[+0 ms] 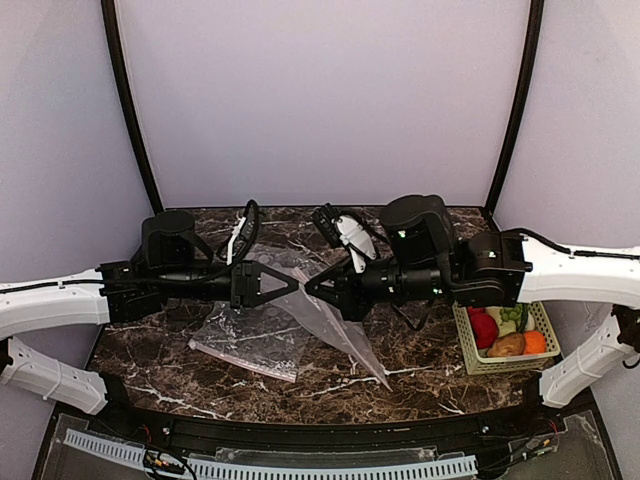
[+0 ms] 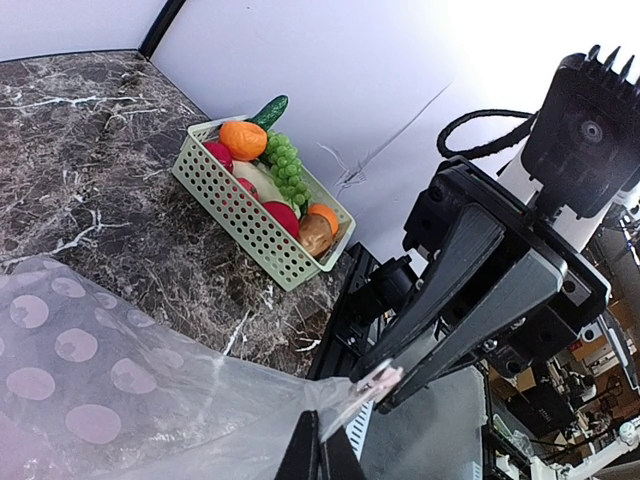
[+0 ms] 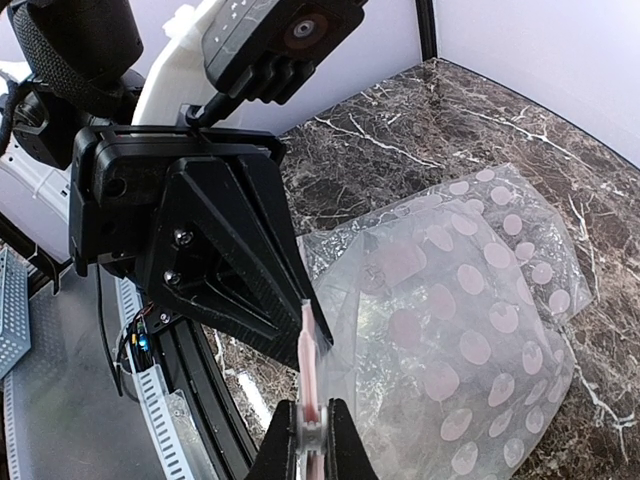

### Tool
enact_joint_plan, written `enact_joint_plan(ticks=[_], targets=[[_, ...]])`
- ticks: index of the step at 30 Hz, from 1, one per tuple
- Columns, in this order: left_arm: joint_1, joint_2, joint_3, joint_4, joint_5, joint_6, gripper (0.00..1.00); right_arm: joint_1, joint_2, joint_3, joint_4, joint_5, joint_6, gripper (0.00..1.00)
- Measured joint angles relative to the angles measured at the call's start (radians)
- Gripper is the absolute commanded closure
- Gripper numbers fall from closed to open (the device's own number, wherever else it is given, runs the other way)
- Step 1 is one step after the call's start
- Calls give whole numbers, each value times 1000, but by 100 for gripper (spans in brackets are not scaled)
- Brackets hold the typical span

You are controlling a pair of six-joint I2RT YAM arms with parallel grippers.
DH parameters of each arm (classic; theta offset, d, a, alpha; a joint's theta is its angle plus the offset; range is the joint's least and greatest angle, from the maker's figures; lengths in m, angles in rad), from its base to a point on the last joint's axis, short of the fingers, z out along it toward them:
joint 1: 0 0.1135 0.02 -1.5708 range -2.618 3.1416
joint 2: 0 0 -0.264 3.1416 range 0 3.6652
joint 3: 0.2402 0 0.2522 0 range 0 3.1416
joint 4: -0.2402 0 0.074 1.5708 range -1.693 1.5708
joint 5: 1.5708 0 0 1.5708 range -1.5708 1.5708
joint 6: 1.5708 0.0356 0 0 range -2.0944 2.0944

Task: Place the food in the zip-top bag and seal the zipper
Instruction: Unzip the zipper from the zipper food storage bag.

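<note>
Right wrist view: the right gripper has its fingers pressed together on the pinkish zipper of the zip-top bag. The left gripper meets the same edge from the opposite side, its tips also closed on the bag. In the top view the bag hangs between them, drooping toward the dark marble table. A second bag lies flat on the left. The food sits in the green basket at the table's right edge. Pale lilac walls enclose the table.
</note>
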Motion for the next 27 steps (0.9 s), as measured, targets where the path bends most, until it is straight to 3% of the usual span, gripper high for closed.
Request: enact_joint_plan(ticks=[27], targets=[[36, -23, -35, 11, -13, -43, 99, 0, 0, -26, -9, 3, 14, 100]])
